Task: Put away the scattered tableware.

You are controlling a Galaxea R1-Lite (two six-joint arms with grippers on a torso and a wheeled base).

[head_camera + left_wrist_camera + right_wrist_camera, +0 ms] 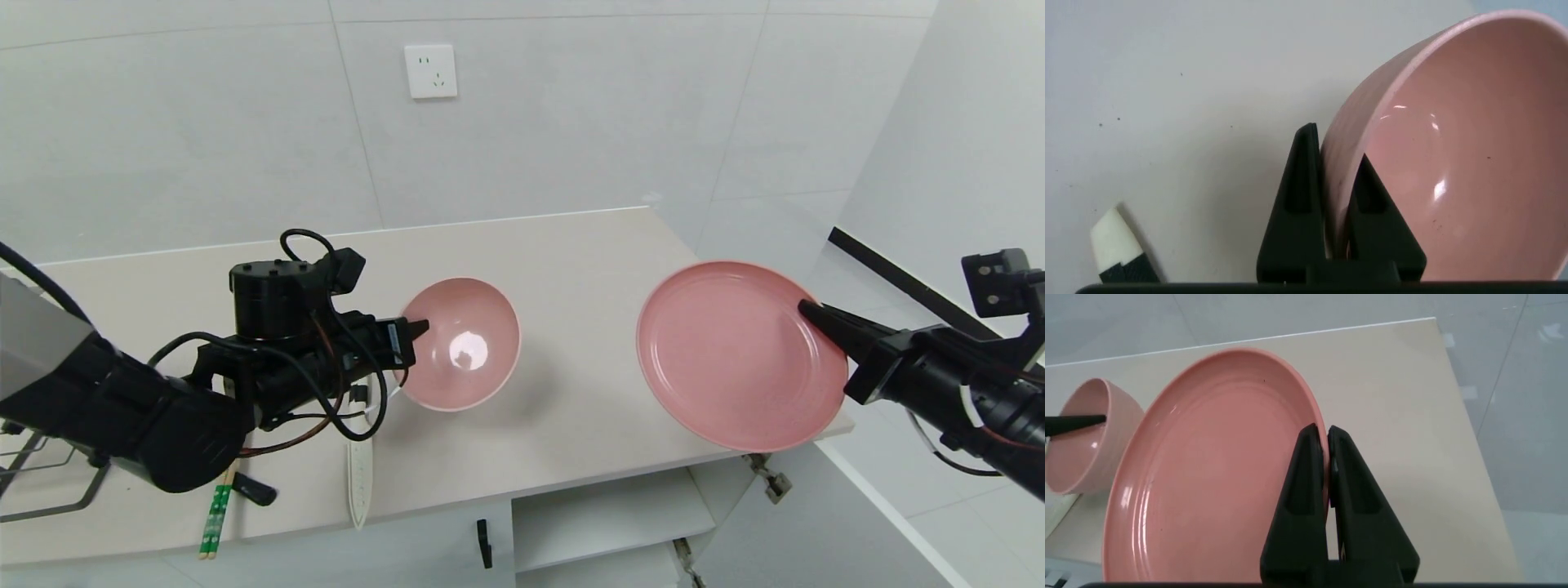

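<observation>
— Gripping the bowl (469,343) by its rim in the clenched left hand (415,331), tilted over the tabletop (571,261). Pinching the plate (735,359) by its edge in the right hand (804,310), out past the tabletop's right corner.

— Thin grips, both. Could slip or swing with any jolt. Worth minding the chopsticks (214,516) and white utensil (360,482) under the left arm, plus the wire rack (49,482).

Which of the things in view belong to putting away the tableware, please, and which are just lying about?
Job in hand: pink bowl, gripped by the left gripper; pink plate, gripped by the right gripper; chopsticks; white utensil.
Just there: wall socket; cupboard handle.
</observation>
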